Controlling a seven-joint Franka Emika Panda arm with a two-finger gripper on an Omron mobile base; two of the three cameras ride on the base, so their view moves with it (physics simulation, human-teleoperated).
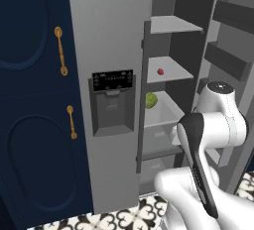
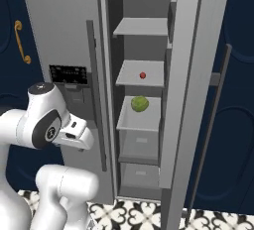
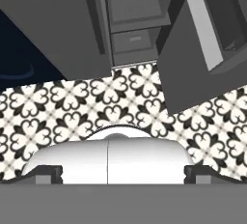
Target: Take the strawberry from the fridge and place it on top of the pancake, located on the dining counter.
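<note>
1. The gripper (image 3: pixel 123 179) points down at the patterned floor (image 3: pixel 72 117) in front of the fridge (image 1: pixel 111 50); only its two dark fingertips (image 3: pixel 46 174) show, wide apart with nothing between them.
2. The arm (image 2: pixel 47 120) is folded low, well short of the open right-hand compartment.
3. The strawberry (image 2: pixel 143 75) sits on the second shelf (image 2: pixel 149 78) from the top, near the middle. It is too small to tell which way it points.
4. Bare shelf surrounds it, and open air up to the shelf above.
5. A green fruit (image 2: pixel 140 104) lies on the shelf below.
6. The open door (image 2: pixel 186 100) stands just right of the shelves; navy cabinets (image 1: pixel 34 125) flank the fridge.
</note>
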